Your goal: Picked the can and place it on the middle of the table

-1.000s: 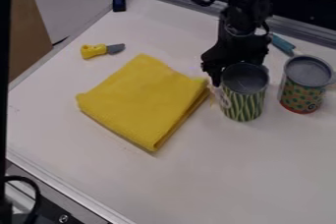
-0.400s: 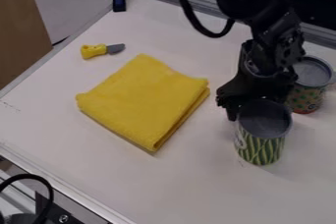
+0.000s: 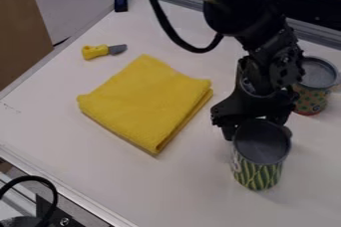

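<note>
Since tool (image 3: 257, 130) clasps can (image 3: 259, 170) by upper sides, fingers parted to its width, we judge upright hold suits setting down. Can is right and near of cloth (image 3: 145, 104), table (image 3: 173, 188) beneath; whether lifted, we can't tell.

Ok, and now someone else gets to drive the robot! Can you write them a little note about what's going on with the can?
Hand: closed on the green-patterned can near its rim.
Can: upright, to the right of the yellow cloth and nearer the camera. I can't tell if its bottom touches the table.
Dotted can: behind it, partly hidden by the arm.
Done: the can is gripped.
Left: get it to the table's middle, then let go.
</note>
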`<state>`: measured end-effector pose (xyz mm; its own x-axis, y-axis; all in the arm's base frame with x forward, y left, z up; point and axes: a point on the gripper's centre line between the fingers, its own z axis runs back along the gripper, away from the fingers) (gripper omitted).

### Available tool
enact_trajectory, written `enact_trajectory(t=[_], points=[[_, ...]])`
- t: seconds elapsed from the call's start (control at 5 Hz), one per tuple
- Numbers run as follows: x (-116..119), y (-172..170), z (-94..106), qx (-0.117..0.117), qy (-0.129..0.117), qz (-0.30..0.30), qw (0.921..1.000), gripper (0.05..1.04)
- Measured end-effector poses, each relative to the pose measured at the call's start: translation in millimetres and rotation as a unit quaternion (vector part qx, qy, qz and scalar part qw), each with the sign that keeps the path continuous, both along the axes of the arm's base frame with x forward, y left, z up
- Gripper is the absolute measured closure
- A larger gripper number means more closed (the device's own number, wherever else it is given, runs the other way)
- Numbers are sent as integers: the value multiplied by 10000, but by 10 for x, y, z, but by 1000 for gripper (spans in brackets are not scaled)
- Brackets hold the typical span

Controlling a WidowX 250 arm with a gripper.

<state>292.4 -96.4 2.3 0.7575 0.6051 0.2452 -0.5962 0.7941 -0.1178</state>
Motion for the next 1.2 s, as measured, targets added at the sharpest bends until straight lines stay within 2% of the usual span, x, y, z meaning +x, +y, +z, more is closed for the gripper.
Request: enact_trajectory(t=[0.2,0.4,0.6,1.0,1.2], points=[[-136,-68,39,-52,-13,-196,9998,86],[-234,-88,64,-144,104,-311,9994,86],[-205,-63,76,-111,89,-414,9990,86],[152,170,247,-117,-301,-321,9990,86],[279,374,320,-158,-292,-395,9987,86]])
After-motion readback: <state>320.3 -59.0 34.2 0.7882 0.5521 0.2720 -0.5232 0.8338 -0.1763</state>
